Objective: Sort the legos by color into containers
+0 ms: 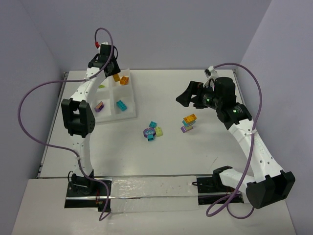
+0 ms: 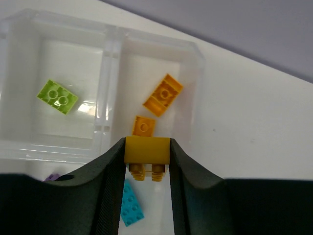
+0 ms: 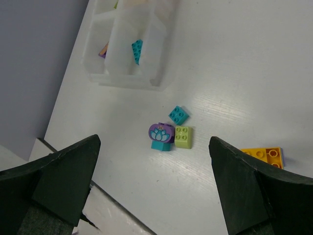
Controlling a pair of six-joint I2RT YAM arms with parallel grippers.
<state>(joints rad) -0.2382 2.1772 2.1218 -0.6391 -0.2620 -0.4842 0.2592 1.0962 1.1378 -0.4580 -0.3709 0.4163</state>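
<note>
tray (image 1: 132, 114), white translucent plastic, four compartments two by two, at the far left of the tabletop (image 1: 210, 156).

contents by compartment:
- far right: two orange bricks (image 2: 163, 95), both lying flat.
- far left: one lime brick (image 2: 57, 96).
- near right: one teal brick (image 2: 131, 205).
- near left: one purple piece (image 1: 99, 105) with some orange on it.

left pincer (image 2: 146, 147): clenched on a yellow-orange brick (image 2: 146, 150), held above the far-right compartment, over the orange ones.

right pincer (image 3: 156, 181): released, jaws spread wide with nothing between them, hanging above the tabletop to the right of the tray and well apart from it.

loose legos, group one, mid-tabletop, near the tray's near-right corner:
- loose teal cube (image 3: 178, 115).
- round purple lotus piece (image 3: 160, 132) sitting on a teal block.
- loose lime cube (image 3: 183, 137), just beside the lotus piece.

loose legos, group two: stacked clump (image 1: 188, 122), to the right of group one, with orange on top and teal, lime and purple below.
</note>
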